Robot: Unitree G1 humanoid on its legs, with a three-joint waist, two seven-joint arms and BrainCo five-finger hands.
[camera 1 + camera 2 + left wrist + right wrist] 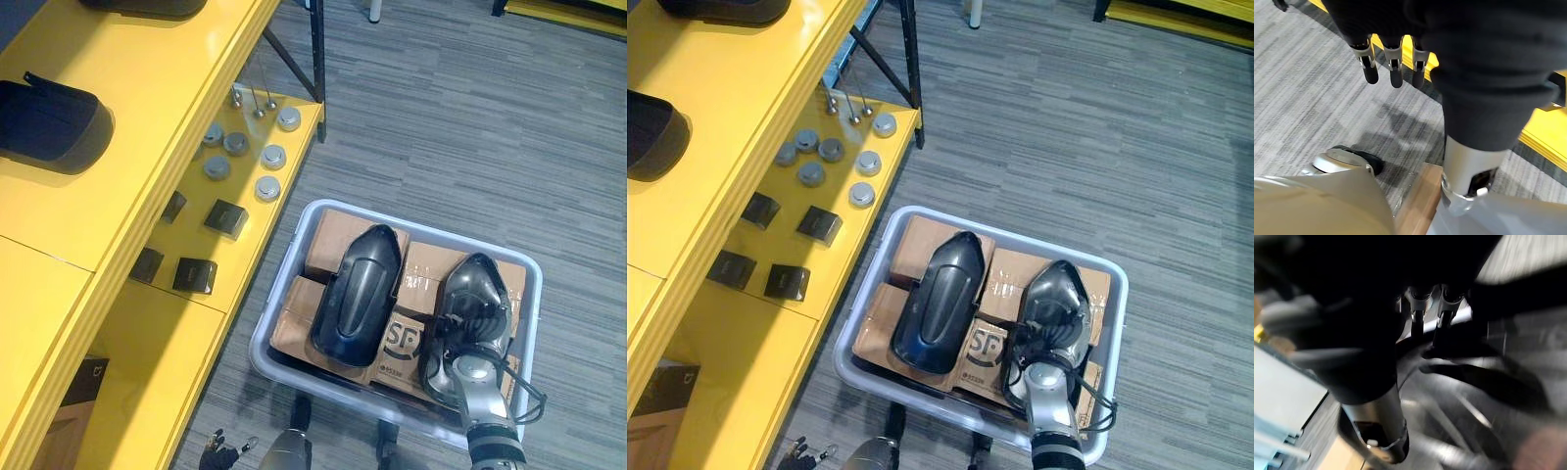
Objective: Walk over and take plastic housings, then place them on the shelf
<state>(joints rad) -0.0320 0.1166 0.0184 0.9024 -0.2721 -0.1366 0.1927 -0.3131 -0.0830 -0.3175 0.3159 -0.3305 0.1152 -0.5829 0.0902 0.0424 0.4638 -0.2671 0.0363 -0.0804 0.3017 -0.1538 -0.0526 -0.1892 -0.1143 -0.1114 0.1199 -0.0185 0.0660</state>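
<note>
Right hand [468, 328] laid on a housing in the bin [283, 276].
Its fingers lie spread and fairly straight over the right plastic housing [480, 279], touching its top. The second plastic housing [358, 294] lies just left of those fingers, also in the bin. The left hand [1396, 73] hangs with relaxed fingers, holding nothing.
</note>
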